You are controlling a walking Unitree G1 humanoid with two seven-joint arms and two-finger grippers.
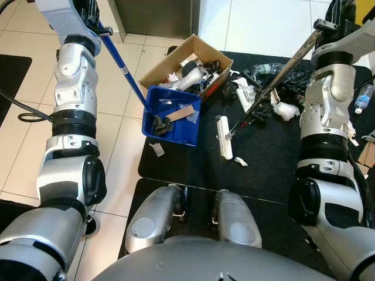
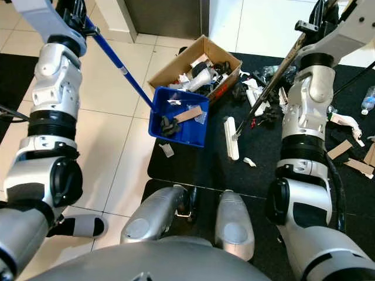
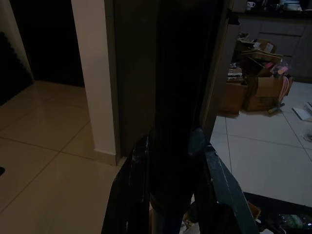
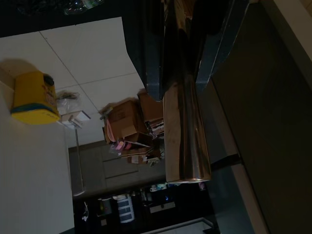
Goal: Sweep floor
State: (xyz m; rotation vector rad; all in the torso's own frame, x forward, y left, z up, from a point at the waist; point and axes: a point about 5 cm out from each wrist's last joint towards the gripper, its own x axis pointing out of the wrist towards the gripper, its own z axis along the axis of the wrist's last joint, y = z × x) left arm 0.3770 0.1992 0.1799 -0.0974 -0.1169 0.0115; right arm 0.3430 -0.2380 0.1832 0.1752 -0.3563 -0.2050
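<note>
A blue dustpan [image 1: 179, 132] sits at the black mat's left edge, holding a cardboard strip, a dark lump and scraps. Its long blue handle [image 1: 123, 69] rises to my left gripper [image 1: 94, 22], which is shut on it; in the left wrist view the fingers [image 3: 134, 195] clamp the dark shaft. My right gripper [image 2: 309, 26] is shut on the broom's metallic pole [image 4: 183, 112]. The pole slants down to the white broom head [image 1: 224, 139], which lies on the mat just right of the dustpan.
An open cardboard box [image 1: 157, 67] full of rubbish stands behind the dustpan. Litter [image 1: 263, 96] lies across the black mat [image 1: 263, 175], with a paper scrap [image 1: 157, 149], a white scrap [image 1: 241, 161] and a plastic bottle [image 1: 363, 96]. Pale tiles [image 1: 123, 170] lie to the left.
</note>
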